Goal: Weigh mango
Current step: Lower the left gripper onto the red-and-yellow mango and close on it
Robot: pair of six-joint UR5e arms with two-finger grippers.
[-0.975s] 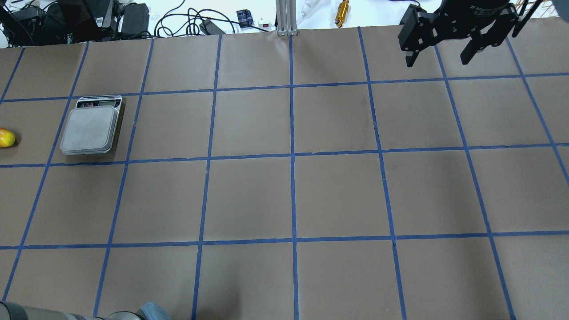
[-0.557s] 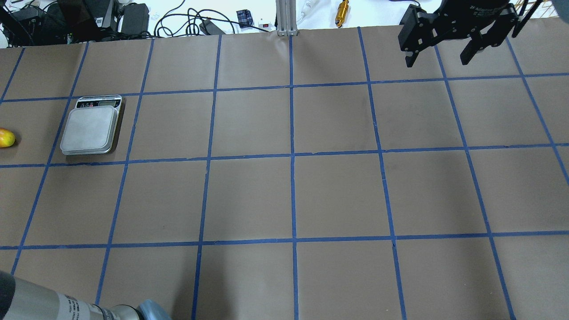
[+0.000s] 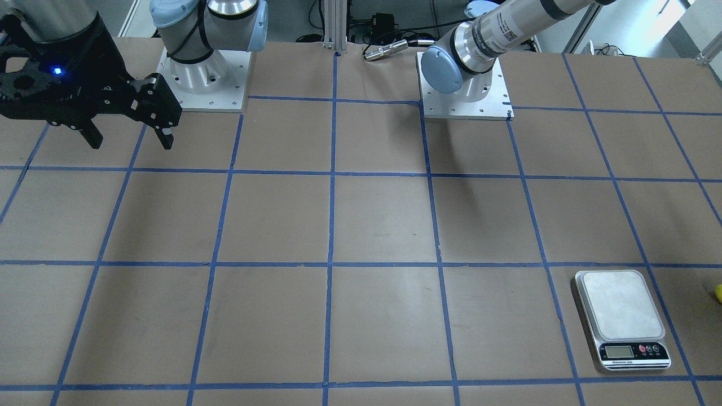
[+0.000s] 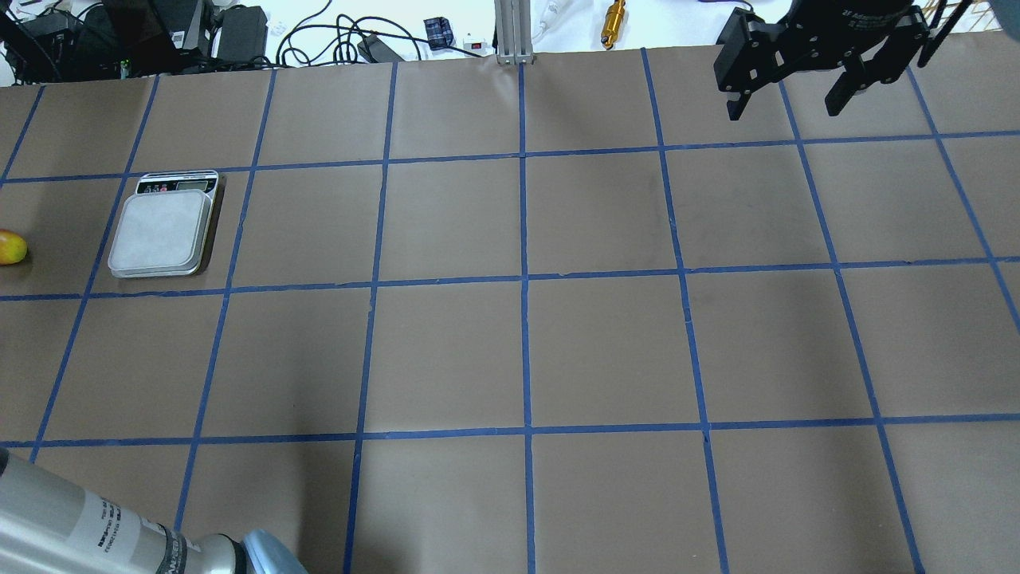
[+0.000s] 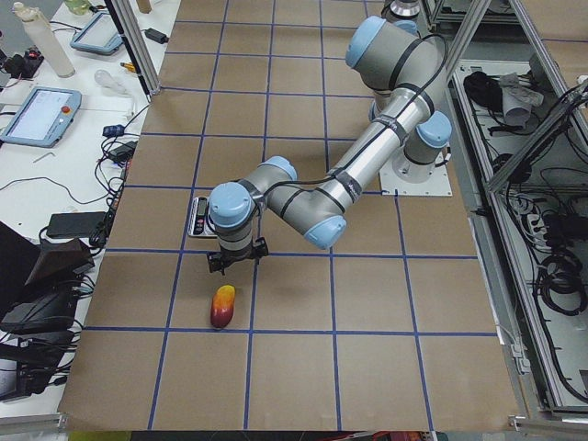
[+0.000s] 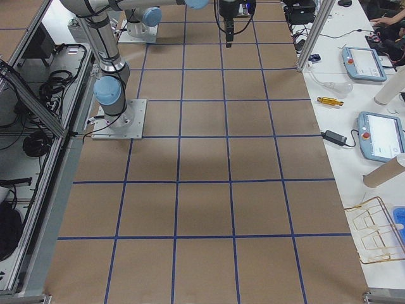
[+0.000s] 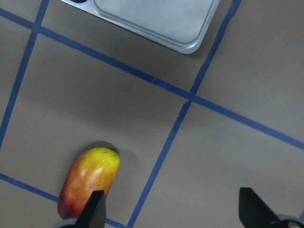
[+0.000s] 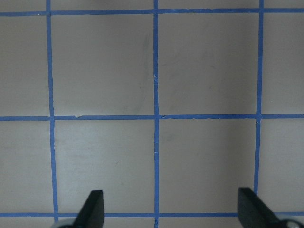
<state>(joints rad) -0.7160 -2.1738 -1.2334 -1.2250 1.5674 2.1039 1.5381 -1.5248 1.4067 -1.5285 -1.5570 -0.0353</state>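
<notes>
The mango (image 7: 88, 183), yellow at one end and red-orange at the other, lies on the brown paper at the table's far left (image 4: 11, 247) (image 5: 222, 306). The silver scale (image 4: 162, 233) stands beside it with a bare platform (image 3: 621, 313) (image 7: 156, 19). My left gripper (image 7: 173, 211) is open and hovers above the paper, with one fingertip over the mango's red end; it also shows in the exterior left view (image 5: 234, 265). My right gripper (image 4: 785, 100) is open and empty, high over the far right of the table (image 3: 130, 141) (image 8: 171, 209).
Blue tape lines divide the table into squares. Cables, a gold cylinder (image 4: 613, 22) and a metal post (image 4: 510, 32) lie beyond the table's far edge. My left arm's forearm (image 4: 80, 534) crosses the bottom left corner of the overhead view.
My left arm's forearm has come further into the overhead view at the bottom left. The right gripper, the scale and the mango have not moved.
</notes>
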